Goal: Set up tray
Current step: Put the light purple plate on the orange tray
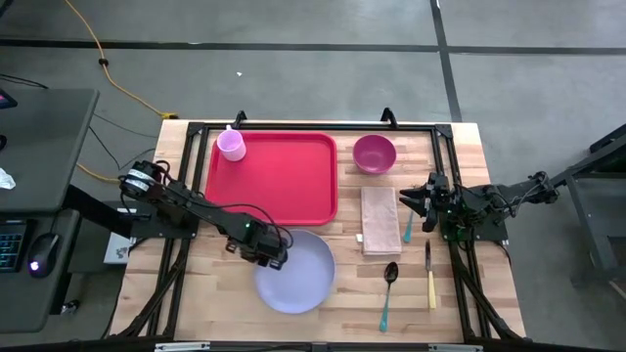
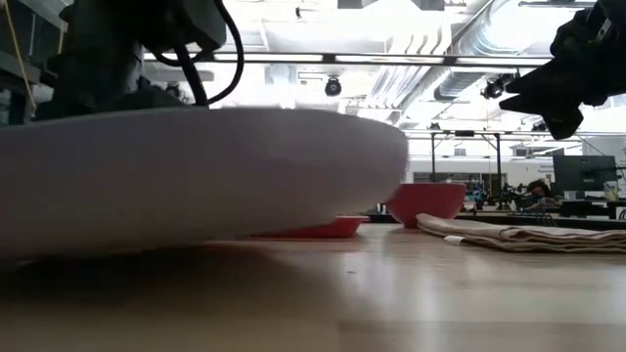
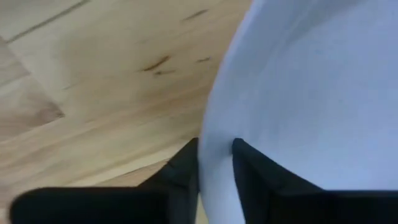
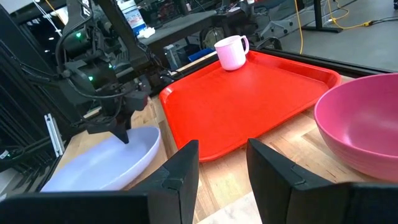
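The red tray (image 1: 279,181) lies flat at the table's far middle, with a pink cup (image 1: 231,145) standing in its far left corner. In front of it a lavender plate (image 1: 298,274) rests on the wood, showing large in the low view (image 2: 196,166). My left gripper (image 1: 269,256) is at the plate's far left rim, closing on it. My right gripper (image 1: 409,198) hangs open over the table's right side, beside the folded napkin (image 1: 380,220), with nothing between its fingers (image 4: 222,162). My left gripper is closing on the plate's rim (image 3: 216,134) at its far left side. One finger (image 3: 186,168) is outside the rim and the other (image 3: 255,171) is inside the plate. The fingers come from above, pointing steeply down. The plate's underside sits on the table.
A magenta bowl (image 1: 374,154) stands right of the tray. The beige napkin lies in front of it, with a teal-handled piece of cutlery (image 1: 408,227) beside it. A spoon (image 1: 389,293) and a yellow-handled knife (image 1: 430,279) lie near the front right. Bare wood shows at the front left.
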Robot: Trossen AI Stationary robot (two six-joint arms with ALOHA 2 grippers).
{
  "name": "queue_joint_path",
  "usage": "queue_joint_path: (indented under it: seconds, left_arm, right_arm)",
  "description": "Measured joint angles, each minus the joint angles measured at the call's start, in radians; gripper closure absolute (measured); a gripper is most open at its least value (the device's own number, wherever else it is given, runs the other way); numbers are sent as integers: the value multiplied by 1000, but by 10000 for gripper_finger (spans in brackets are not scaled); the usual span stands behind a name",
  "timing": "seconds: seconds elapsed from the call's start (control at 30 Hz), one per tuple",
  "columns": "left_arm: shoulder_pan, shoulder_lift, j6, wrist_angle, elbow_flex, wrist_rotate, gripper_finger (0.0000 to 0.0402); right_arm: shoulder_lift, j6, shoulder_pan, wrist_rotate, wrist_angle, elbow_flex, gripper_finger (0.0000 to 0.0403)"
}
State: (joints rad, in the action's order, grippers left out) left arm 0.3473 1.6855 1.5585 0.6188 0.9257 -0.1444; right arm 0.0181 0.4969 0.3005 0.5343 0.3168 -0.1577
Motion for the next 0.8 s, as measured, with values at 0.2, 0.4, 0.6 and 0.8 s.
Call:
queue_joint_path:
  seconds: [0.2, 0.4, 0.6, 0.8]
  left_arm:
    - [0, -3, -1, -12, 4, -4, 367]
    - [0, 0, -32, 4, 38, 1, 387]
    - [0, 4, -43, 38, 89, 9, 389]
    - [0, 4, -43, 154, 186, 9, 389]
  right_arm:
    - [0, 0, 0, 0, 0, 0, 290]
    - [0, 0, 0, -10, 0, 0, 290]
    - [0, 0, 0, -14, 0, 0, 290]
    - [0, -4, 0, -21, 0, 0, 290]
